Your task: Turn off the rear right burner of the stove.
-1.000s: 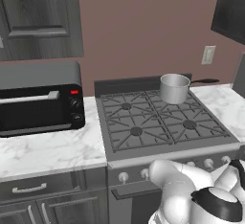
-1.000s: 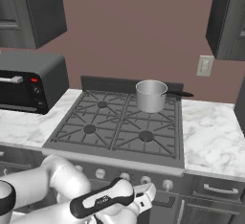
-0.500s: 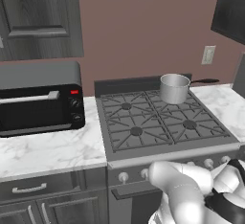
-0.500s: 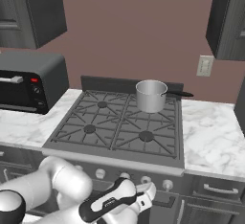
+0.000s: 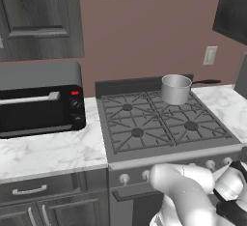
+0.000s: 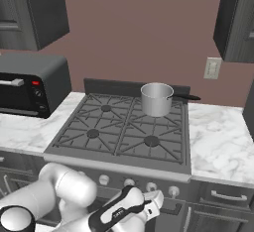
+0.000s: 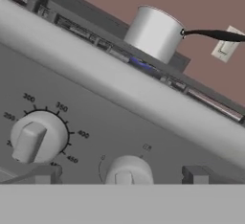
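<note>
The stove (image 5: pixel 144 145) is a grey steel range with a dark grate top (image 6: pixel 99 137). Its rear right burner (image 6: pixel 173 119) carries a steel saucepan (image 6: pixel 157 98), which covers the middle of that grate section (image 5: pixel 190 105). In the hand view a small blue streak (image 7: pixel 140 64) shows below the saucepan (image 7: pixel 155 31). My gripper (image 7: pixel 122 175) is open, close against the front panel. A small silver knob (image 7: pixel 128 169) lies between its fingers (image 7: pixel 48 174) without touching them. From the right base view the gripper (image 6: pixel 157 200) hangs just below the knob row (image 6: pixel 151 187).
A larger dial with temperature numbers (image 7: pixel 36 137) sits left of the small knob. A black toaster oven (image 5: pixel 41 99) stands on the marble counter (image 5: pixel 48 152) left of the stove. The saucepan's black handle (image 6: pixel 187 96) points right, and a wall socket (image 6: pixel 212 68) is behind it.
My hand has crept a little to the right along the knob row. The stove, saucepan and toaster oven have not moved.
</note>
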You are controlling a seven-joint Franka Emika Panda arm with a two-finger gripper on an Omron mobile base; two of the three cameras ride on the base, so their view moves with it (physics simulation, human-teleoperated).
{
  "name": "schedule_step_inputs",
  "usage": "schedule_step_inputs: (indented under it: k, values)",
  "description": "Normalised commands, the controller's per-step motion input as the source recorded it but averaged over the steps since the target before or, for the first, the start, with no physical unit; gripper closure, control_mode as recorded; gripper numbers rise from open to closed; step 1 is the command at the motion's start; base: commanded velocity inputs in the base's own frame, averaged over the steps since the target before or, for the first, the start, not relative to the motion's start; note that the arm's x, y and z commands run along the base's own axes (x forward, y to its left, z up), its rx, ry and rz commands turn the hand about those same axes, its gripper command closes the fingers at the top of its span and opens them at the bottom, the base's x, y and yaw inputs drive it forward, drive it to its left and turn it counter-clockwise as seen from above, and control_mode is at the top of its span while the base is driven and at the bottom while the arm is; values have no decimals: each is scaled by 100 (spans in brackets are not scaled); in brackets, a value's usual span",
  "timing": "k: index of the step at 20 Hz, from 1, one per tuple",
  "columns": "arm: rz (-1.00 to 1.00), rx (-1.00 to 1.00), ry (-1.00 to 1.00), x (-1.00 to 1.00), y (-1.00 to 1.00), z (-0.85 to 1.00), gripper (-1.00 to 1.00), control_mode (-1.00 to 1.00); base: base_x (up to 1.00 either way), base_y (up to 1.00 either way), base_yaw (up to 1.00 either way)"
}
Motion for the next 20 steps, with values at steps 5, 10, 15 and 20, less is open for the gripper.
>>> schedule_step_inputs:
  k: [5, 10, 15, 20]
  values:
    - [0, 0, 0, 16, 0, -3, -100, -100, 0, 0, 0]
    - [0, 0, 0, 20, -4, 0, -100, -100, 0, 0, 0]
    - [0, 0, 0, 2, -12, -7, -100, -100, 0, 0, 0]
    - [0, 0, 0, 9, -6, -17, -100, -100, 0, 0, 0]
